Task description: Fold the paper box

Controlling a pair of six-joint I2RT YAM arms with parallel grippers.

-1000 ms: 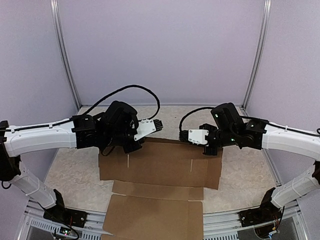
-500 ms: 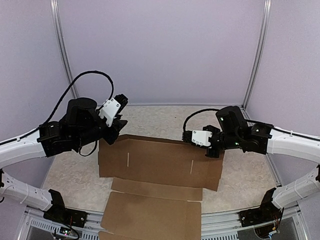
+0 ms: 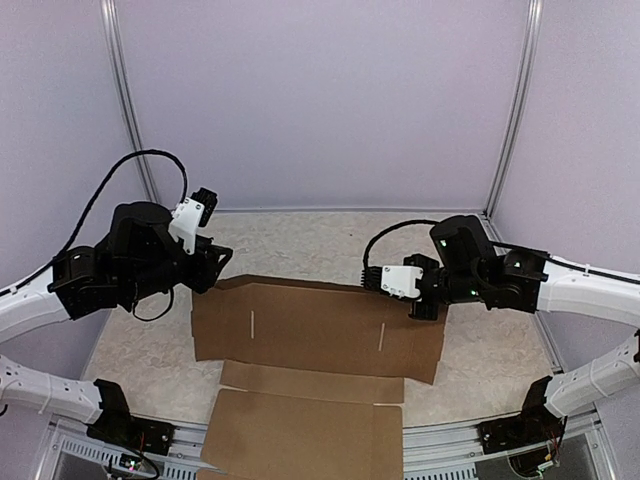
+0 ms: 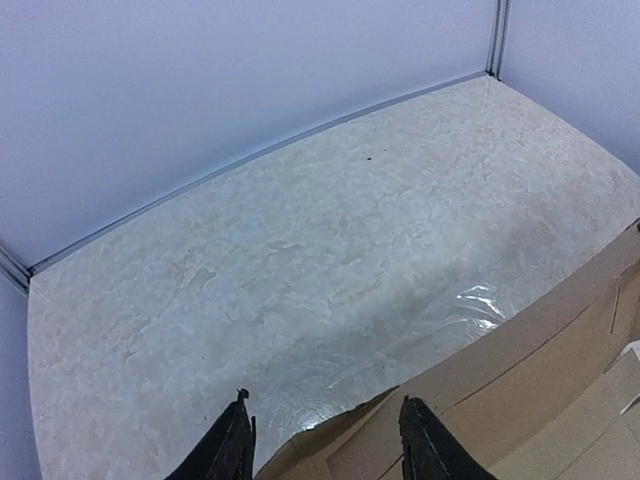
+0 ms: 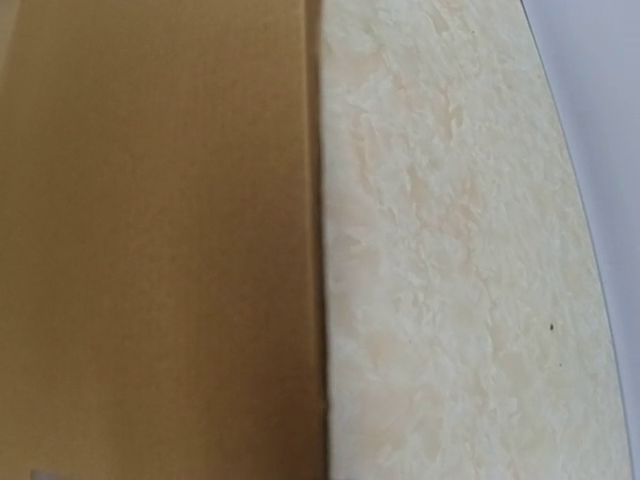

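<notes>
The paper box (image 3: 320, 325) is a brown cardboard sheet lying mostly flat, its near panels reaching over the table's front edge. My left gripper (image 3: 218, 262) hovers by the sheet's far left corner. In the left wrist view its jaws (image 4: 324, 400) stand open, with the cardboard corner (image 4: 520, 370) below and between the fingertips and nothing gripped. My right gripper (image 3: 425, 305) points down at the box's far right part. The right wrist view shows only cardboard (image 5: 150, 250) close up beside bare table, with no fingers in sight, and that gripper is shut.
The marbled tabletop (image 3: 300, 235) is enclosed by purple walls with metal corner posts (image 3: 512, 110). Black cables loop above both wrists. The arm bases sit at the near corners, beside the box's overhanging panel (image 3: 300, 435).
My left arm has pulled back to the left, away from the box's far edge, and its jaws have opened. The sheet has slid slightly left. The right gripper has barely moved.
</notes>
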